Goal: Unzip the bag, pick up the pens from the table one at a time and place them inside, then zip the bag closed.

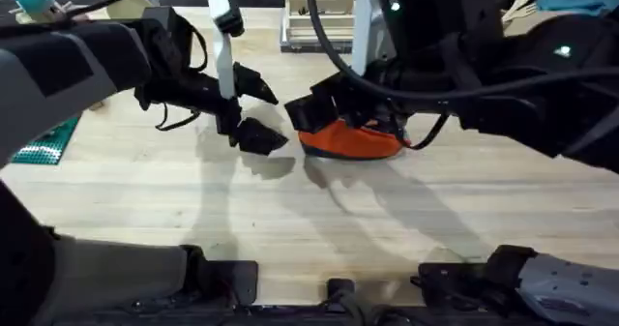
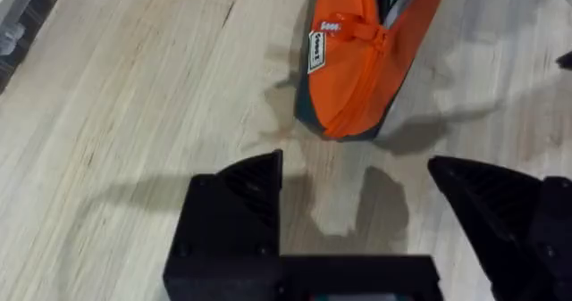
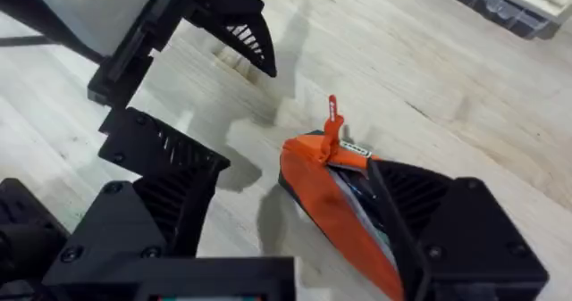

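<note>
— While the arms crowd the overhead view, what is obscured?
— Much of the bag (image 1: 350,140): the right gripper (image 1: 340,113) sits over it, one finger alongside its open top.

— Starting from the left?
— The left gripper (image 1: 253,111) hovers just beside the bag's end, jaws spread wide, holding nothing. The right gripper's jaws are parted too; they pinch no fabric.

— Surface?
— The table (image 1: 406,220) is pale plank with visible grain.

— Contents?
— The zipper pull (image 3: 332,119) stands upright, the zip is partly open, and dark items show inside, indistinct.
</note>
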Controlling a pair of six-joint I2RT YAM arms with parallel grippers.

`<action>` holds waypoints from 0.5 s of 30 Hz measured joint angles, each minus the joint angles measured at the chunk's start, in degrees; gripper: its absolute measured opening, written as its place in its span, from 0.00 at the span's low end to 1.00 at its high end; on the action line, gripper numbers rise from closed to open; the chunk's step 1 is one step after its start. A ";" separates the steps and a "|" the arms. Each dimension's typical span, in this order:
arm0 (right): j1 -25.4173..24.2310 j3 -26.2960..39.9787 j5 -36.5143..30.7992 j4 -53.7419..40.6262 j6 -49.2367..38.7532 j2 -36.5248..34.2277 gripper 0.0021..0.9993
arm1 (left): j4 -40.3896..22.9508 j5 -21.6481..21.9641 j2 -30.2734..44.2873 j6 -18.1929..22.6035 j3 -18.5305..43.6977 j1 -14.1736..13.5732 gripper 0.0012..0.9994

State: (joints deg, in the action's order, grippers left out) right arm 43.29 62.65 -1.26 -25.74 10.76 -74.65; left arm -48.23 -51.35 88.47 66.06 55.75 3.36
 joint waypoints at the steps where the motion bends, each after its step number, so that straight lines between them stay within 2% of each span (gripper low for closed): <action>1: 0.00 0.00 0.01 0.00 0.13 -0.05 1.00 | 0.00 0.00 -0.01 0.00 0.00 0.00 0.99; 8: 0.00 0.02 -0.04 0.50 0.43 -0.33 1.00 | 0.02 0.00 -0.02 0.00 0.00 0.00 0.99; 15: 0.00 0.11 -0.04 3.35 0.44 -5.57 1.00 | 0.02 0.00 -0.02 0.00 0.00 0.00 0.99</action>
State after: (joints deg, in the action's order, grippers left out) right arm 43.29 62.76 -1.30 -22.39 11.20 -80.22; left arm -48.21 -51.35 88.44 66.06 55.75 3.36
